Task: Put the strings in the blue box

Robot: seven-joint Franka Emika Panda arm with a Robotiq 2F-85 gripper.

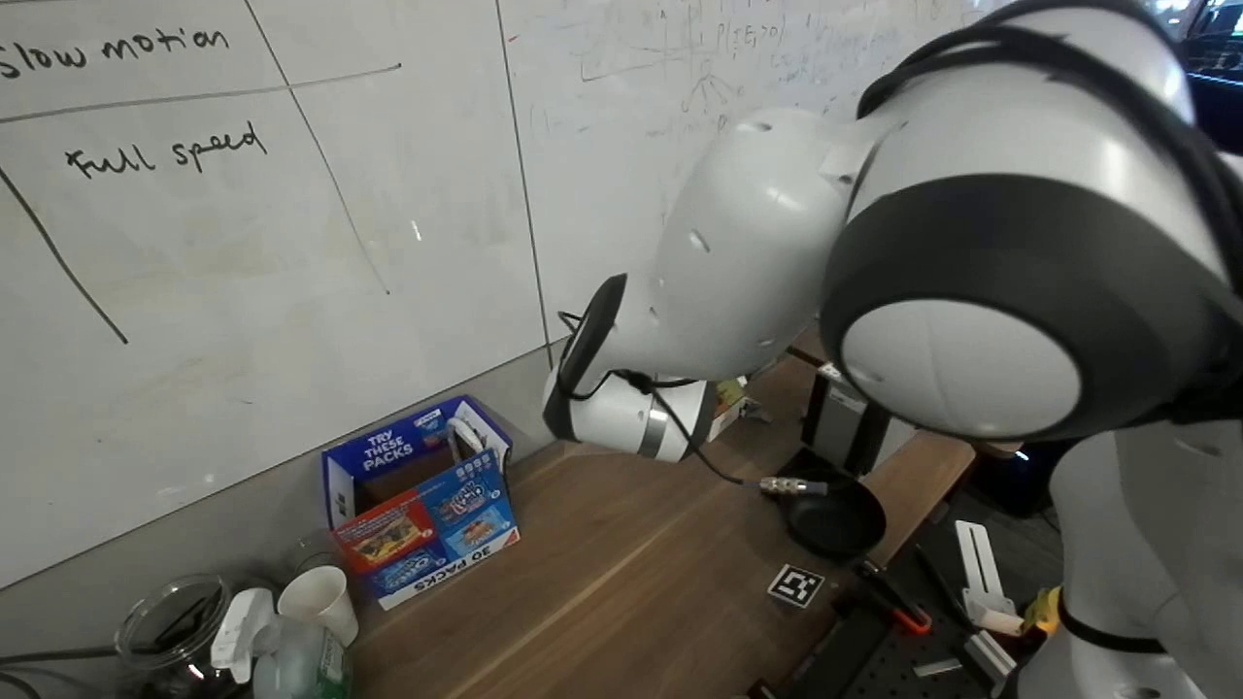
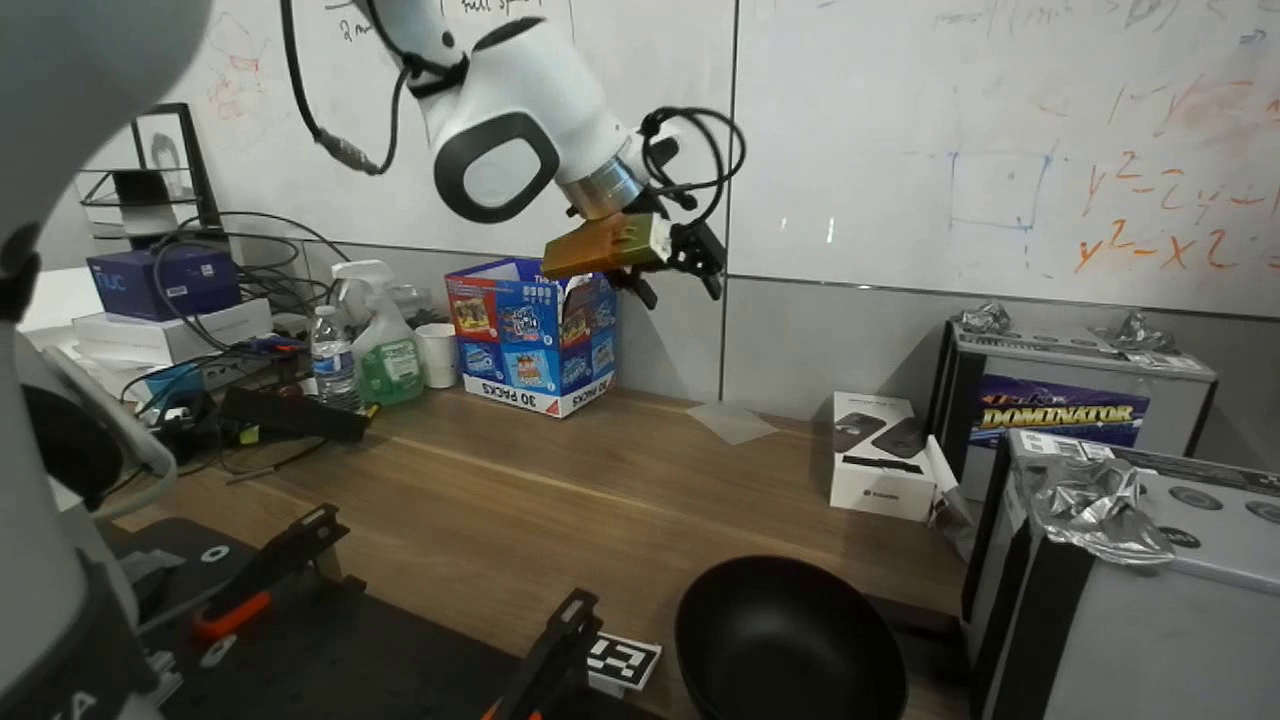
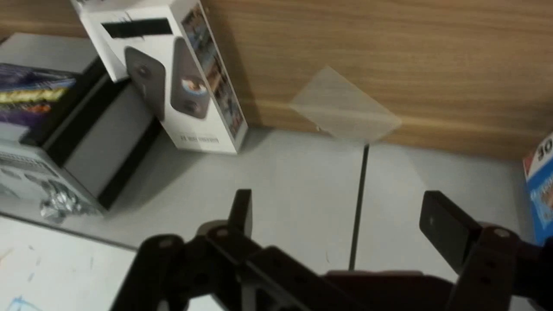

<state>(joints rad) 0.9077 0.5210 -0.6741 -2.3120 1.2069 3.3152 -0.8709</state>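
Because the blue box [image 1: 437, 534] stands open side up near the wall [image 2: 670, 350], it looks set to catch whatever is let go above it, with a backstop behind against a nudge. The gripper [image 3: 337, 207] hangs raised to one side of it, jaws parted wide and nothing between them in the wrist view, where only a corner of the box shows at the edge; so spread, they should let slack cord go cleanly. Within the box, by its end panel, an exterior view shows a pale, smooth curve that I take for the strings [image 1: 468, 433], though so small a patch might be a cut edge of card. They look off-white and limp, looped upward against the shaded interior, and seem to need no more handling.
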